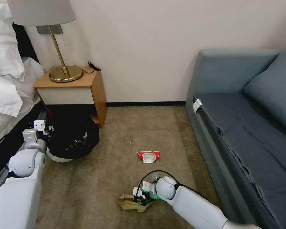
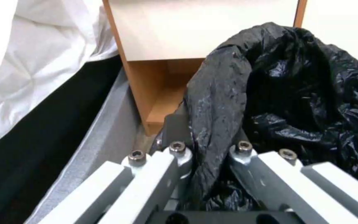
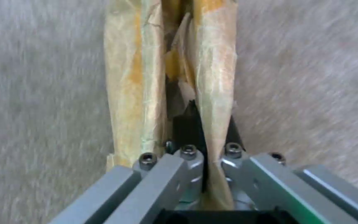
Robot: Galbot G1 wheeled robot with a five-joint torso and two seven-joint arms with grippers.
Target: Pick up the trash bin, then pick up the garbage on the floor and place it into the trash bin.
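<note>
Down on the carpet near your base, your right gripper (image 1: 142, 199) is clamped on the crumpled brown paper bag (image 1: 129, 203); the right wrist view shows its fingers (image 3: 189, 124) pinching one fold of the paper (image 3: 212, 77), with the rest of the bag lying on the floor. Just beyond it, toward the wall, the red-and-white packet (image 1: 148, 156) lies flat on the carpet (image 1: 124, 133), apart from the bag.

Over on your left, your left gripper (image 1: 49, 131) grips the rim of the trash bin (image 1: 71, 140): the left wrist view has its fingers (image 2: 175, 130) closed on the black liner (image 2: 220, 102) folded over the edge (whether the bin's white base rests on the carpet you cannot tell). The bin sits right in front of the wooden nightstand (image 1: 85, 89), beside the bed (image 1: 6, 79). A brass lamp (image 1: 65, 71) stands on the nightstand, and a blue-grey sofa (image 1: 244, 111) runs along your right.
</note>
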